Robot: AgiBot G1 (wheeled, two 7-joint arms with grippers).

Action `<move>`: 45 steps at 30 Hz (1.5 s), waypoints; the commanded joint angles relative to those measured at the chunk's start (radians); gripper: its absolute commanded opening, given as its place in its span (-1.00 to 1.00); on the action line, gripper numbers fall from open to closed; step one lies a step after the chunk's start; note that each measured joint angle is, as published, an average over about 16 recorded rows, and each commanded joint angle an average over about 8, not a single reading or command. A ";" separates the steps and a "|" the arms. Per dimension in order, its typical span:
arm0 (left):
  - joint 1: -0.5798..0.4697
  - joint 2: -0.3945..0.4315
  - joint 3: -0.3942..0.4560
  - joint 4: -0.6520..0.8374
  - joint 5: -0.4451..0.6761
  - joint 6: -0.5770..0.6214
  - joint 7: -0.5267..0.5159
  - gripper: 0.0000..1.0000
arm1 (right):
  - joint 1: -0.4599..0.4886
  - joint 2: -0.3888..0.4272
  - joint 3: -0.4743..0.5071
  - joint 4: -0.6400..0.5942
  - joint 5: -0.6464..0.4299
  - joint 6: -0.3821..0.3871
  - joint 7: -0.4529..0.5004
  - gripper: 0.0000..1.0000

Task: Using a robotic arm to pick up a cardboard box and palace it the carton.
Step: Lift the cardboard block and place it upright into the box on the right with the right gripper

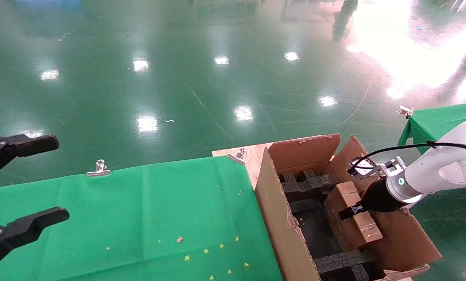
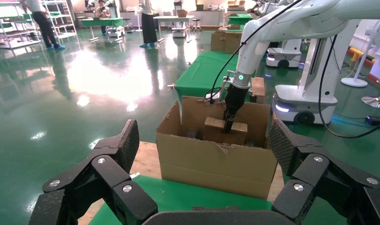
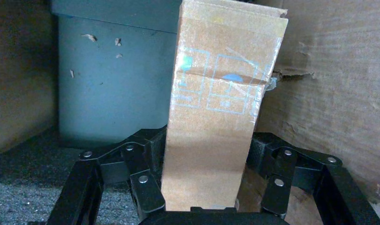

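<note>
- Right gripper (image 1: 349,212) clamps small box (image 1: 351,216), already inside carton (image 1: 279,218), above foam (image 1: 307,186).
- Box long axis runs crosswise to where gripper points; drop is downward.
- Left gripper (image 1: 20,199) spread, idle, well apart.

brown cardboard box (image 1: 351,216), brown carton (image 1: 279,218), green cloth (image 1: 139,218)

Head view looks down on the carton (image 1: 291,218) from above; left wrist view faces its side from farther off, sharing it; right wrist view sits inside, close.
</note>
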 commanded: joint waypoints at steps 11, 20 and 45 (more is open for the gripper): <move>0.000 0.000 0.000 0.000 0.000 0.000 0.000 1.00 | 0.003 0.001 0.000 0.001 0.000 -0.005 0.001 1.00; 0.000 0.000 0.000 0.000 0.000 0.000 0.000 1.00 | 0.014 0.005 -0.002 0.003 -0.002 -0.013 -0.003 1.00; 0.000 0.000 0.000 0.000 0.000 0.000 0.000 1.00 | 0.209 0.035 0.039 0.074 0.043 -0.003 -0.130 1.00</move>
